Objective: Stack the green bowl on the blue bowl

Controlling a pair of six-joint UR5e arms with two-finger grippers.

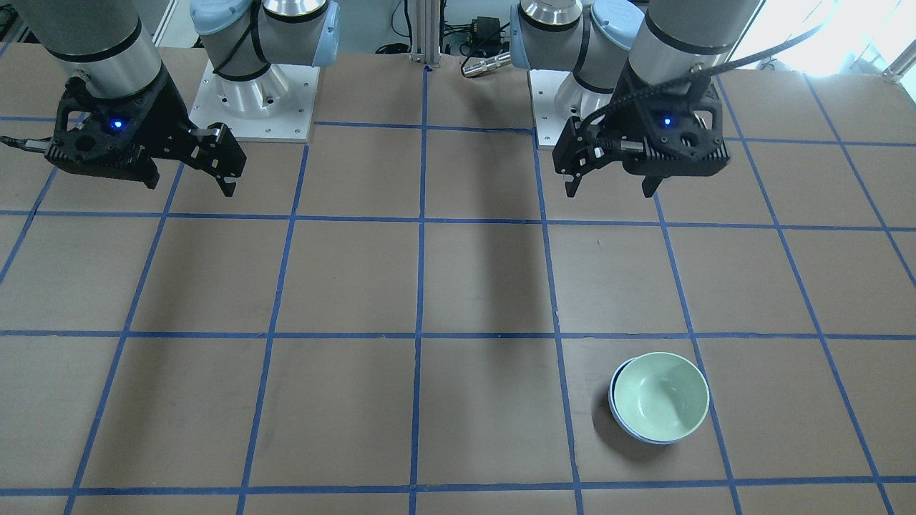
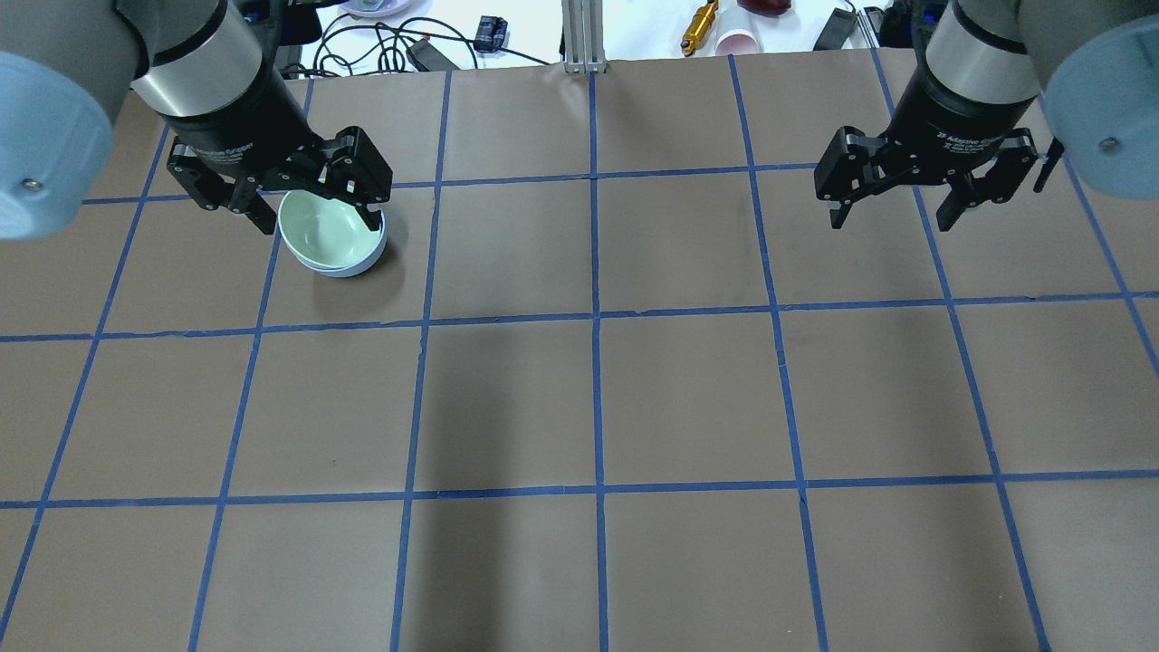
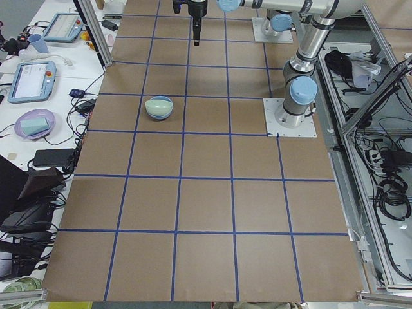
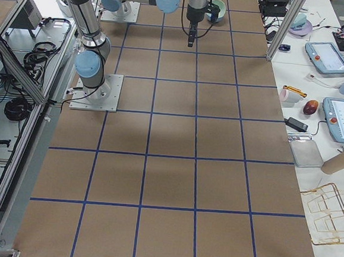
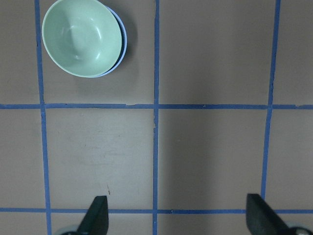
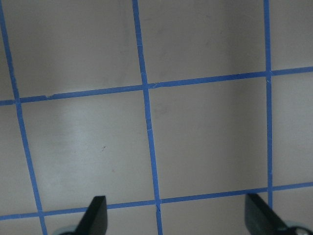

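**Green bowl seated in blue bowl, both arms held clear**

Above the robot's side of the worktop (image 2: 688,398), the left gripper (image 1: 610,192) and right gripper (image 2: 892,223) are seen raised, spread wide and empty. The green bowl (image 1: 660,397) is nested in the blue bowl (image 2: 349,268) near the operators' edge, left of centre, and sits slightly off-centre. The task is judged done. The glossy stack could be tipped or slid apart if the left arm were swept low across it.

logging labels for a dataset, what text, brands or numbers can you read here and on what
Nothing reads clearly.
White print on the left pincer and right pincer housings, overhead view: too blurred to read.
Green bowl, blue bowl: no markings.
Tablet screens beside the table: too small to read.
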